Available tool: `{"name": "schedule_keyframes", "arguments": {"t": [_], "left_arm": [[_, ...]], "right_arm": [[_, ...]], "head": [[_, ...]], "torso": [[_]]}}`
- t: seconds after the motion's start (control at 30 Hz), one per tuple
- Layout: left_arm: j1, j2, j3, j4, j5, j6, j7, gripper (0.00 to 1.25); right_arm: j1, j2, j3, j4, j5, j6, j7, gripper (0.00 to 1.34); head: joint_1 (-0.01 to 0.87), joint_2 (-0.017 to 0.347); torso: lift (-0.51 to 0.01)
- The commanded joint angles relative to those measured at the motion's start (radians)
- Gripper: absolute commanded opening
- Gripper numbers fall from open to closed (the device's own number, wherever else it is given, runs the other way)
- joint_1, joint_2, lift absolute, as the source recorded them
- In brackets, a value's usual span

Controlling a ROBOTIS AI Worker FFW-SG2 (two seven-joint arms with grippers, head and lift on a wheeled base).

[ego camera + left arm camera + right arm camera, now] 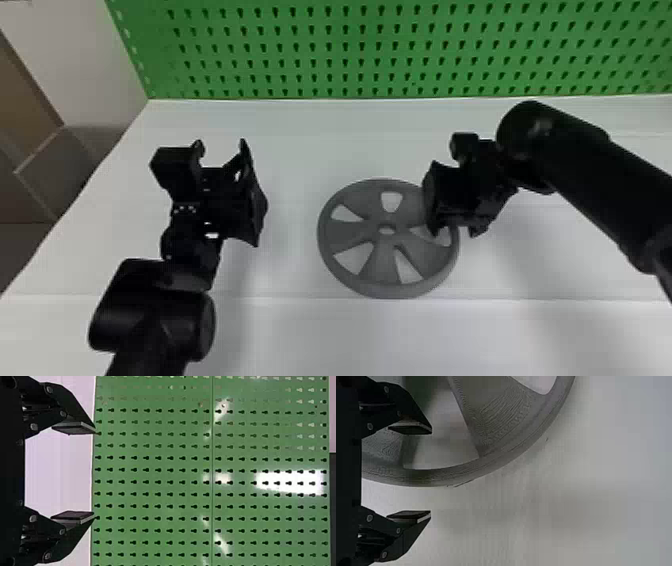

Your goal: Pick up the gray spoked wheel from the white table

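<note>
**Gray round spoked wheel [372, 230] seen flat on white smooth-topped bench [300, 335]; nothing held**

The wheel is placed between the two arms, closer to the right one. Wedge-shaped openings are left between its spokes, and a small hole is seen at the hub. Fine ridges are shown across its surface in the right wrist view.

The black two-fingered right gripper [456, 233] is held over the wheel's right-hand rim, pointed down. Its fingers are spread wide, nothing gripped. In the head view, one fingertip is lined up over the wheel, the other just outside the rim. Whether the wheel is touched cannot be told. In the right wrist view, part of the rim is seen between the lines of the right gripper's [431, 472] fingers.

The black two-fingered left gripper [221, 152] is parked left of the wheel, well apart from it, aimed at the green perforated pegboard [350, 54]. Its fingers are wide apart too, nothing between them. The pegboard is set upright along the bench's far edge.
</note>
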Motion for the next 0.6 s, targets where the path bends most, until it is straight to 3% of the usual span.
{"name": "schedule_keyframes", "arguments": {"t": [0.0,0.57], "left_arm": [[0.000,0.000,0.000,0.000,0.000,-0.001,0.000,0.76],[0.000,0.000,0.000,0.000,0.000,0.001,0.000,0.76]], "right_arm": [[0.000,0.000,0.002,-0.001,0.000,0.000,0.000,0.81],[-0.002,0.000,0.001,-0.001,0.000,0.003,0.000,0.78]], "head": [[0.779,0.089],[0.779,0.089]], "torso": [[-0.075],[-0.074]]}}
